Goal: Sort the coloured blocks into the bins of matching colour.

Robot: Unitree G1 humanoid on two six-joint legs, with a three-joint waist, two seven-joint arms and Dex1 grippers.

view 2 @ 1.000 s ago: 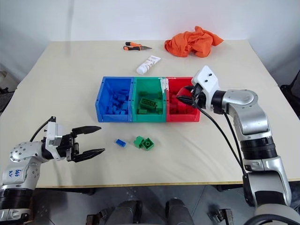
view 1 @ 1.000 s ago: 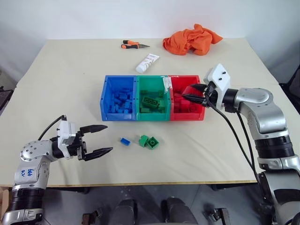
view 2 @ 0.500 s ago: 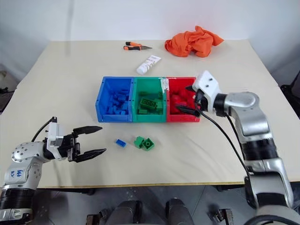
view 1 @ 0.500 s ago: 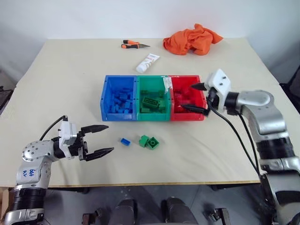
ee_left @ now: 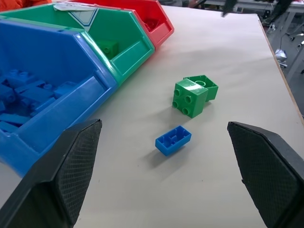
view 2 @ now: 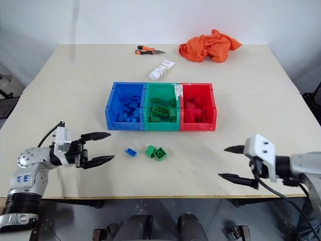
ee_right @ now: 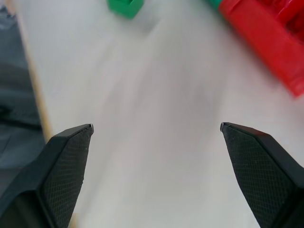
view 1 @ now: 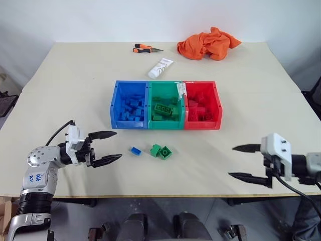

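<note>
Three loose pieces remain on the bench (view 1: 75, 85), near of the bins: a tiny blue block (view 1: 134, 150) and, just right of it, two green blocks (view 1: 160, 151) touching each other. The bins (view 1: 166, 105) stand joined in a row at mid-bench, blue at left, green in the middle, red at right, each already holding blocks of its own colour. My left gripper (view 1: 106, 147) hangs level just left of the blue block, fingers wide and empty, pointing toward it. My right gripper (view 1: 246, 161) sits low at the near right edge, well apart from the blocks and bins, fingers wide, carrying nothing. I judge the step in hand to be the pickup of a green block by the right arm. The next move calls for advancing until the block lies between the fingers, closing on it, then carrying it to the green bin. At the far edge lie an orange cloth (view 1: 208, 42), a white tube (view 1: 160, 68) and pliers (view 1: 145, 48), none of them concerned.
</note>
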